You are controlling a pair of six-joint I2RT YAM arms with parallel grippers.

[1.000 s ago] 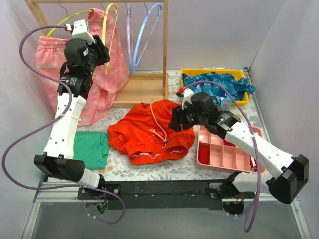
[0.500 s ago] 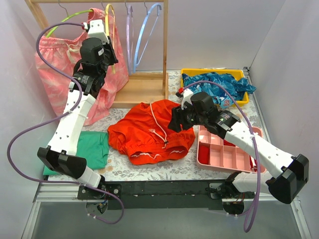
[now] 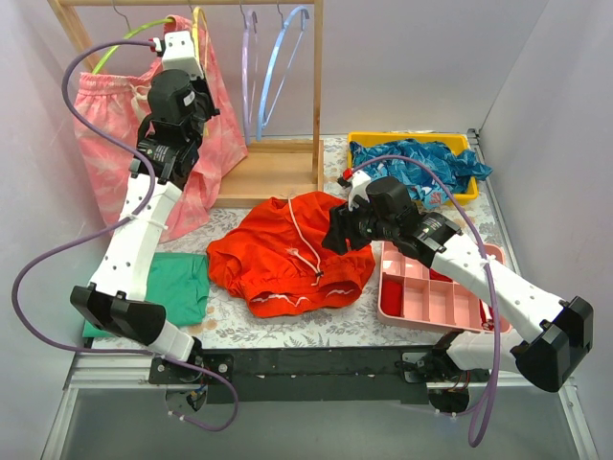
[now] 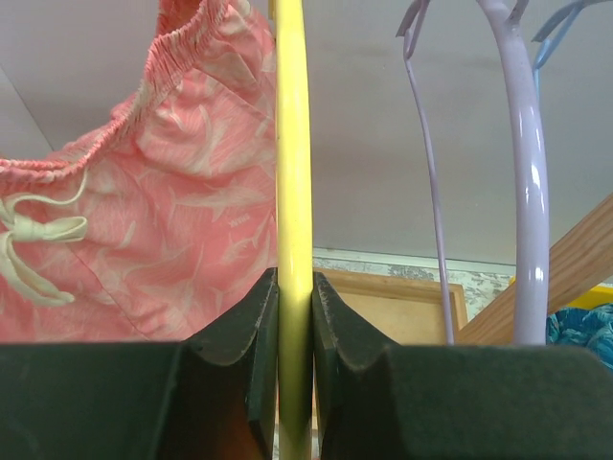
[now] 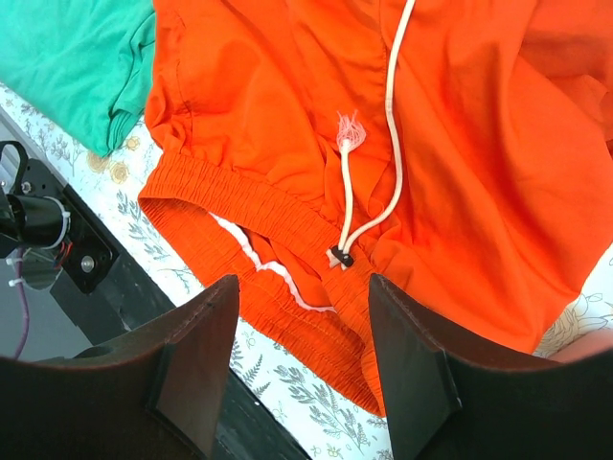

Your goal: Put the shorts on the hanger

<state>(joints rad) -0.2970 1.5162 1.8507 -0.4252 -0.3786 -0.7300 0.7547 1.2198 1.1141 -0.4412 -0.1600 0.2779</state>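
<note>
The red-orange shorts (image 3: 287, 251) lie crumpled on the table's middle, white drawstring up; in the right wrist view the shorts (image 5: 383, 144) fill much of the frame. My right gripper (image 3: 337, 235) hovers open well above their right side, its own view (image 5: 302, 355) showing the waistband between the jaws. The yellow hanger (image 3: 198, 21) hangs on the wooden rack (image 3: 318, 86). My left gripper (image 3: 196, 91) is raised at the rack and shut on the yellow hanger (image 4: 293, 192), which runs upright between the pads.
Pink patterned shorts (image 3: 96, 105) hang on a green hanger (image 3: 124, 40) at far left. Lilac (image 3: 247, 57) and pale blue hangers (image 3: 283, 48) hang right of the yellow one. A green cloth (image 3: 177, 283), pink compartment tray (image 3: 431, 287) and yellow bin with blue cloth (image 3: 412, 158) sit around.
My left arm has turned its gripper a little and closed it on the yellow hanger. The right arm and the shorts have not moved.
</note>
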